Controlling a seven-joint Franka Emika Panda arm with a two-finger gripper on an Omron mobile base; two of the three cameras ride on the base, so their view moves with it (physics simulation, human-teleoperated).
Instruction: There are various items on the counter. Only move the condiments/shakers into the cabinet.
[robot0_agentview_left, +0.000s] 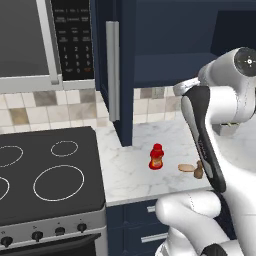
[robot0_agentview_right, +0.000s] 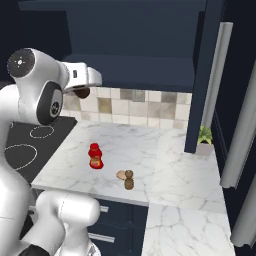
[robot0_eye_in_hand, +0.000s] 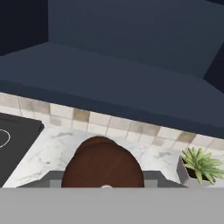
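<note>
The claw (robot0_agentview_right: 81, 92) is raised high above the counter (robot0_agentview_right: 165, 165), in front of the open cabinet (robot0_agentview_right: 145, 50), and it is clenched on the dark brown pepper mill (robot0_eye_in_hand: 103, 162). In the hand view the mill's rounded dark body bulges up from the bottom middle, between where the tips would stand, so its long axis seems to run along the line of the claw; which end is forward cannot be told. In the right base view only a small dark rounded part of it peeps out beneath the white hand. Beyond it the cabinet's navy shelf (robot0_eye_in_hand: 109, 83) is bare, with the tiled backsplash (robot0_eye_in_hand: 109, 124) under it. The cabinet door (robot0_agentview_left: 120, 70) stands open, its long silver handle (robot0_agentview_left: 113, 70) upright. Down on the counter the red squeeze bottle (robot0_agentview_right: 95, 156) stands upright, cap up, well apart from the claw. To its right the lighter wooden shaker (robot0_agentview_right: 129, 180) stands just beside the flat tan disc of food (robot0_agentview_right: 121, 174), the two touching or nearly so. The potted plant (robot0_agentview_right: 204, 140) sits at the back by the cabinet's side panel; the hand view shows its spiky leaves closely. The left base view takes in the black stovetop (robot0_agentview_left: 50, 170) and the microwave (robot0_agentview_left: 45, 40) above it.
</note>
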